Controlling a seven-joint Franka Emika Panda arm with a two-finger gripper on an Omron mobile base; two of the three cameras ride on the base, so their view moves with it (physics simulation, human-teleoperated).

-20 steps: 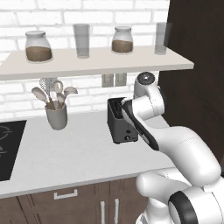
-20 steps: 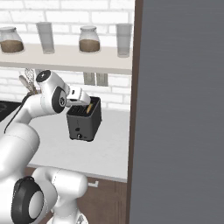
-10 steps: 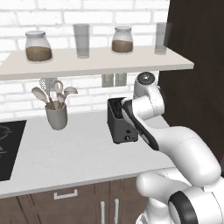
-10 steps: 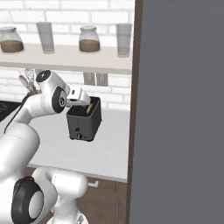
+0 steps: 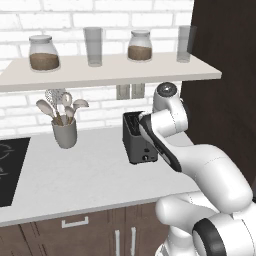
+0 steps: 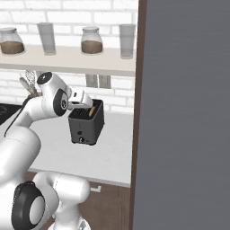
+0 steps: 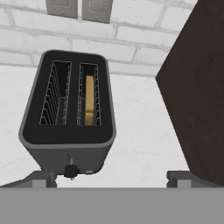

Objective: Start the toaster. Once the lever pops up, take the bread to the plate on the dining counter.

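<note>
Free counter (image 5: 85,175) is found left of the toaster (image 7: 68,109), up to the utensil holder (image 5: 65,132). Passage to the right is blocked by the dark cabinet wall (image 7: 197,87). Overhead room is limited by the shelf (image 5: 100,72); the brick wall (image 7: 131,39) stands behind.

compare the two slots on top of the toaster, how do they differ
In the hand view, the toaster's right slot holds the bread, a tan slice standing on edge, sunk low inside; the left slot holds nothing, only its wire guides show. So the right slot reads tan in the middle, the left dark throughout. Both are long, narrow, parallel and wire-lined.
</note>
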